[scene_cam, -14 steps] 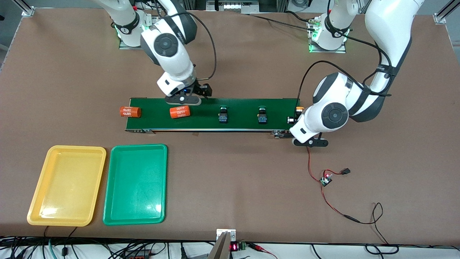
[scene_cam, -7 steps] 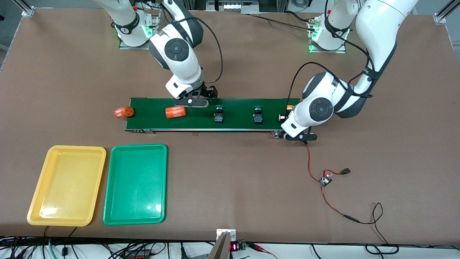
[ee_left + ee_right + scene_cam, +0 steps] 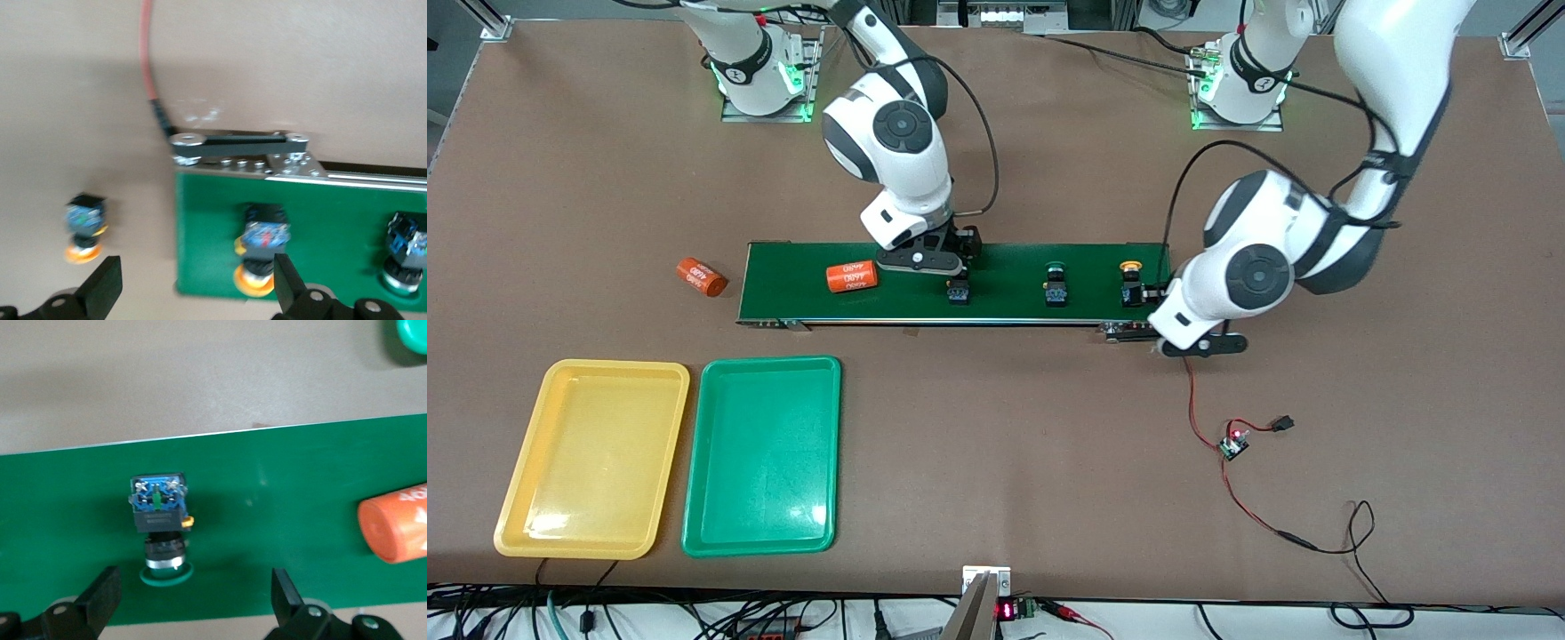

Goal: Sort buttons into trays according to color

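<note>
The right gripper (image 3: 919, 260), jaws spread, was poised over a green-capped button (image 3: 159, 520) on the conveyor belt (image 3: 800, 284) for a straddling grasp, while the left gripper (image 3: 1199, 347) (fingers likewise apart) was held over the belt's end above a yellow-capped button (image 3: 261, 248), both trays (image 3: 694, 449) lying nearer the camera than the belt.

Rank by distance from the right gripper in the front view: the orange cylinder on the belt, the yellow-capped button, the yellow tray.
From the right gripper:
1. Orange cylinder, beside it on the belt.
2. Yellow-capped button, at the belt's left-arm end.
3. Yellow tray, off the belt, nearest the camera.
</note>
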Motion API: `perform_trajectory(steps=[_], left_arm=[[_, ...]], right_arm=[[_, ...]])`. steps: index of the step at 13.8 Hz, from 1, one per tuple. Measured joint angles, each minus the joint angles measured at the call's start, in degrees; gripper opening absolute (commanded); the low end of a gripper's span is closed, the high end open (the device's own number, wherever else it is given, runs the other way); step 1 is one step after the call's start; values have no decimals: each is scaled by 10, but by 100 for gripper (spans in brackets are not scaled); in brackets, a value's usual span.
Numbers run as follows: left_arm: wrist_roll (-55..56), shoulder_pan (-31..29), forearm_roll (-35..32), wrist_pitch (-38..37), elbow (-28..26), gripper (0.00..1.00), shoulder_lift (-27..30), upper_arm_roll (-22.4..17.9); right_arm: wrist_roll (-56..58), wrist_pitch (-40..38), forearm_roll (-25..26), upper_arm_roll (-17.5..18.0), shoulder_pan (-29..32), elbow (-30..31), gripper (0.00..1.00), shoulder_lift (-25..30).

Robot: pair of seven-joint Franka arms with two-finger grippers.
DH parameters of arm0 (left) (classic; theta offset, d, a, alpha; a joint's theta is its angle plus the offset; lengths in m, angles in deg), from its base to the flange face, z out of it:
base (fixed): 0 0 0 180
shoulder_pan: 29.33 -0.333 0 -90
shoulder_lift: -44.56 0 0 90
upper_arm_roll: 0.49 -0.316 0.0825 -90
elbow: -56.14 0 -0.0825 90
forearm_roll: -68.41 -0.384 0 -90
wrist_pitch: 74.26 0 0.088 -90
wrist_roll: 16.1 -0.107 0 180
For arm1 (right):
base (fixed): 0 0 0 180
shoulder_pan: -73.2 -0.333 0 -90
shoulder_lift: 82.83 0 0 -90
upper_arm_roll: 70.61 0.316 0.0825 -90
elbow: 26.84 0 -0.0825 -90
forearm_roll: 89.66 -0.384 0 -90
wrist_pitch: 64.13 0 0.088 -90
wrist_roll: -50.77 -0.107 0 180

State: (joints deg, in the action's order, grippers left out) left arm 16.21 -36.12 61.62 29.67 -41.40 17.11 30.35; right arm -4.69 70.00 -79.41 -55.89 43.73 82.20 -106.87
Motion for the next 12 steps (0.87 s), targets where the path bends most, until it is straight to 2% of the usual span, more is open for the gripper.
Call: perform_trajectory(steps=[3, 4, 7, 9, 11, 12], left_arm=[[-51, -8, -1, -46, 17, 100, 12, -42], [-86, -9, -1, -52, 16, 100, 12, -61], [-175, -13, -1, -55, -9, 100, 10, -110], [-188, -15, -1, -24, -46, 100, 7, -118], [-188, -15, -1, 48, -100, 100, 6, -119], [-188, -15, -1, 89, -129, 100, 6, -121]], right_arm=[[-1, 22, 0, -1, -1, -7, 100, -23], [-1, 29, 1, -3, -1, -7, 92, -28], [-1, 47, 26, -17, -1, -7, 52, -41], [-1, 51, 38, -23, -1, -7, 23, -47], [-1, 52, 39, -26, -1, -8, 1, -48], [-1, 52, 39, -26, 0, -8, 0, -48]])
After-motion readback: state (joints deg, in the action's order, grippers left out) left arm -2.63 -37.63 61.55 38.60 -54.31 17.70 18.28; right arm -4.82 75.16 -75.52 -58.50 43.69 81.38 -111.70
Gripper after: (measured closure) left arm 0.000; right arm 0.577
